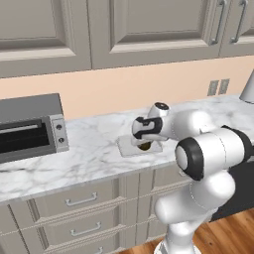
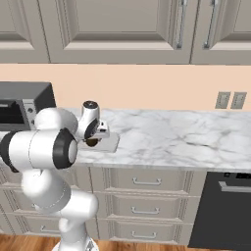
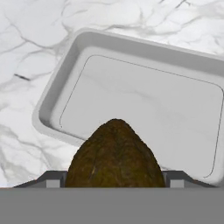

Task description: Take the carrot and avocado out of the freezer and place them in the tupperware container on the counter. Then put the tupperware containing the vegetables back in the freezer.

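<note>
The avocado point(image 3: 114, 155), a dark olive-brown rounded lump with a rough skin, sits between the fingers of the gripper point(image 3: 114, 183), which stand wide and close against its two sides, so the gripper holds it; in the hand view it rises from the bottom edge, its pointed end toward the tupperware container point(image 3: 144, 109). That container, a shallow pale grey-white tray with low walls and rounded corners, lies flat on the counter point(image 3: 30, 39) just beneath the avocado, and its floor is bare where it shows. In the left base view the avocado point(image 1: 144, 146) shows as a small dark spot under the gripper point(image 1: 145, 144), right above the tupperware container point(image 1: 128, 147), whose near-left corner juts out from under the hand; in the right base view the same dark lump point(image 2: 91, 142) hangs over the left part of the tray point(image 2: 109, 142). The counter point(image 1: 94, 149) is white-and-grey veined marble over grey-beige drawers point(image 1: 82, 201) with metal handles. Well to the left of the tupperware container on the counter stands a toaster oven point(image 1: 30, 128), grey with a dark glass front, and above run beige wall cupboards point(image 1: 149, 30)
</note>
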